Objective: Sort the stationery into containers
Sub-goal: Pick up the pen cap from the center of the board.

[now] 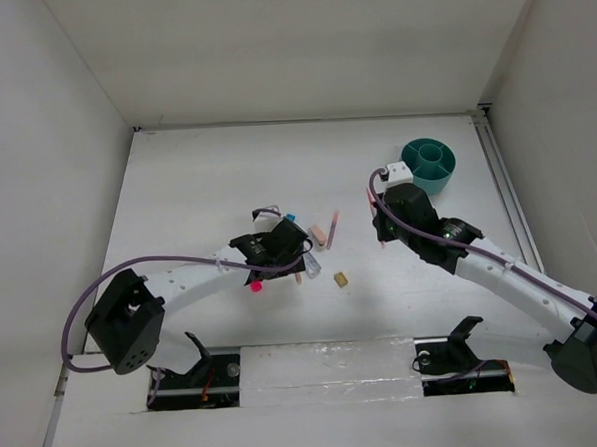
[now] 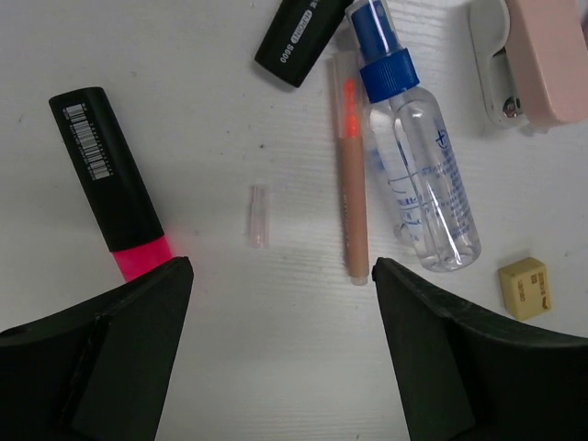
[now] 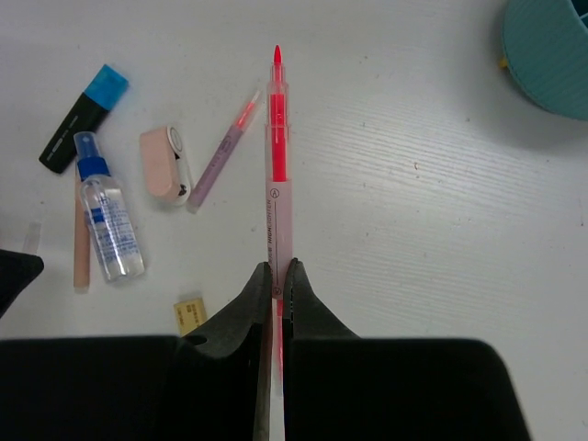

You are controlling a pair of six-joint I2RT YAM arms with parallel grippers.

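Right pincer (image 3: 277, 276) clenched on pink pen (image 3: 278, 138); teal organiser (image 3: 551, 64) at upper-right frame edge. Left pincer (image 2: 280, 276) released, pink-tipped marker (image 2: 115, 175) beside lower-left finger.

A white table (image 1: 206, 178) enclosed by plain white walls (image 1: 43, 117).

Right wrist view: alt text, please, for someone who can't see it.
The right gripper is shut on a pink pen pointing away over the white table. A bottle, blue-capped marker, pink correction tape, pencil and tan block lie left; the teal organiser is at top right.
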